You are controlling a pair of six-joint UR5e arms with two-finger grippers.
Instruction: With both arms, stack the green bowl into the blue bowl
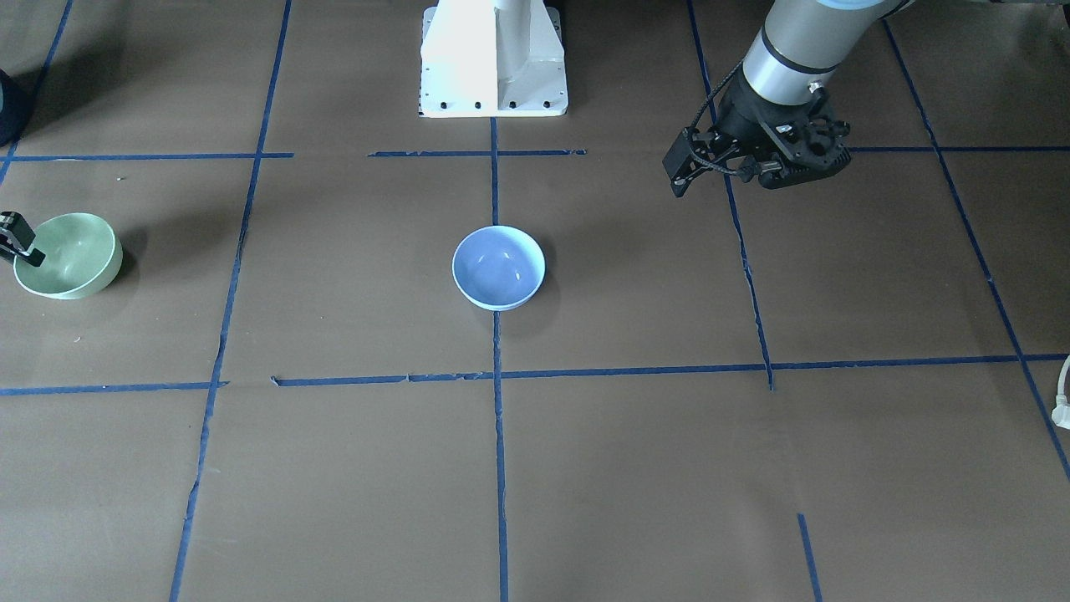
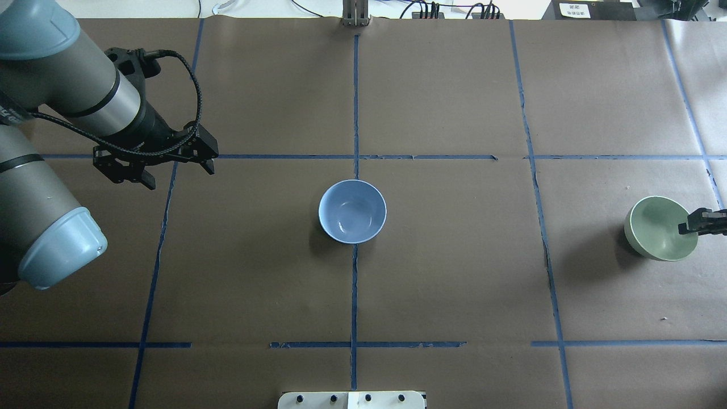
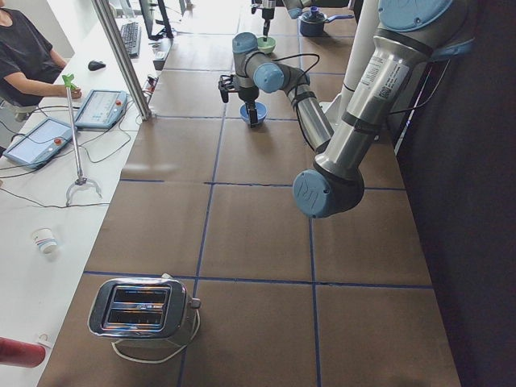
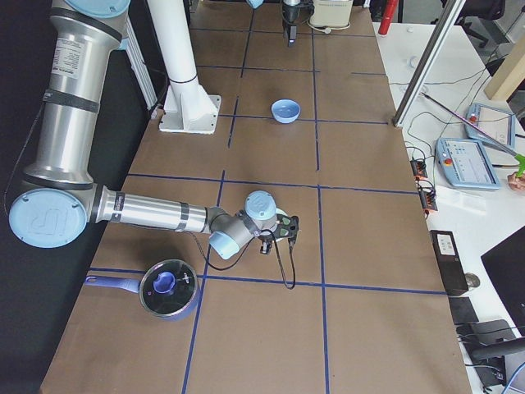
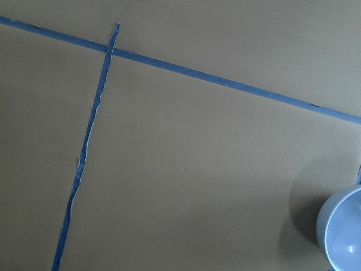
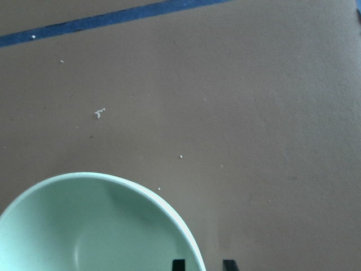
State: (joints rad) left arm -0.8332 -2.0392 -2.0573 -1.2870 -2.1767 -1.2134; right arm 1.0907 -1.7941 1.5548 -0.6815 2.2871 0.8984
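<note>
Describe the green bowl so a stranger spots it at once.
Start at the brown taped table, on the robot's right side. The green bowl sits there, the right gripper straddling its rim. It is mint green; the central blue bowl stands alone.

Brightly, evenly lit from above — softly shadowed beside the blue bowl (image 2: 352, 211) and green bowl (image 2: 659, 228). Blown out on the white pedestal (image 1: 493, 58) — slightly soft in wrist views.
</note>
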